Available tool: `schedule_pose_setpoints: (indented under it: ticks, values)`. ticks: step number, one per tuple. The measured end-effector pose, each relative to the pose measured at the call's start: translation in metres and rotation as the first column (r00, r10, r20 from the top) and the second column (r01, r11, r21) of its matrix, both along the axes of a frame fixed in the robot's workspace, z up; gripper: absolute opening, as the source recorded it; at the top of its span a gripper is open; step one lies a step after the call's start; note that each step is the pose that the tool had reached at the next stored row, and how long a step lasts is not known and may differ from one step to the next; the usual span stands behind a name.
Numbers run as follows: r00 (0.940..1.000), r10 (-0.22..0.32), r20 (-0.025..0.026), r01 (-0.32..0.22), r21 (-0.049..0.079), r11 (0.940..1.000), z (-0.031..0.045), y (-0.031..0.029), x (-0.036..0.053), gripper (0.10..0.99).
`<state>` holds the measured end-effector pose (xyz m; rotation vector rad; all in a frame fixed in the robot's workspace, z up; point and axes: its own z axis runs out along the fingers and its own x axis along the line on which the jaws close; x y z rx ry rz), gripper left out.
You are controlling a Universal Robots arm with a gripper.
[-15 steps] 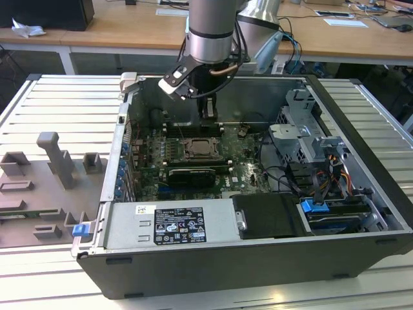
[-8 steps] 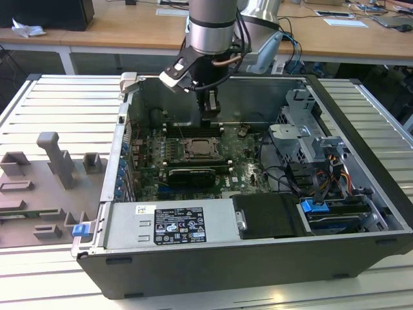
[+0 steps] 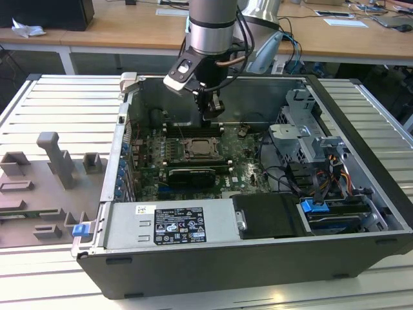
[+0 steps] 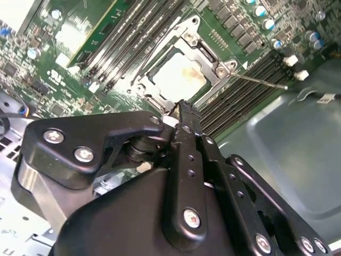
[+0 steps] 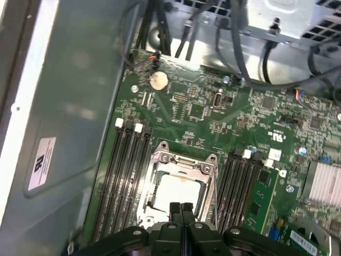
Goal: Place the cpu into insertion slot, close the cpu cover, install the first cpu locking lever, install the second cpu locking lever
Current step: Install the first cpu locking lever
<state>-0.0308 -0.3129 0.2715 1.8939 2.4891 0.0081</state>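
So, an opened computer case (image 3: 213, 274) is seen lying on its side in the exterior view, with the arm (image 3: 211, 26) reaching down into it; the arm's upper part is cut off at the picture edge. Much of the case floor is taken up by the green board (image 3: 245, 161), and a black graphics card (image 3: 189, 175) is set across it on the near side of the socket (image 3: 203, 150). The gripper (image 3: 211, 118) is held over the socket's far side, its fingers (image 5: 174, 209) pressed flat together with nothing caught between them, as shown in both wrist views. Whether the tips are actually touching the metal can't be made out, tbh. Long black memory slots (image 5: 128, 170) are lined up on both sides of the socket. The silver cover (image 5: 184, 161) is seen folded down flat. The cpu (image 5: 178, 189) is seated in the socket with its pale face showing through the cover's window, though one edge is hidden behind the fingertips in the first wrist view. In the second wrist view a thin metal rod (image 4: 258, 80) is seen sticking out from one corner of the cover across the memory slots. Whether it's latched is hard to tell.
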Motion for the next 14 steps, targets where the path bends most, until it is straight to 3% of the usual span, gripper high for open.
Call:
schedule_pose_setpoints:
  ticks: [7, 12, 14]
  values:
    - [0.9966, 0.082, 0.0, -0.082, 0.0, 0.9966, 0.0, 0.0, 0.0, 0.106]
    - [0.9898, 0.142, 0.0, -0.142, 0.0, 0.9898, 0.0, 0.0, -0.0004, 0.106]
    - [0.9782, 0.208, 0.0, -0.208, 0.0, 0.9782, 0.0, 0.0, -0.0005, 0.106]
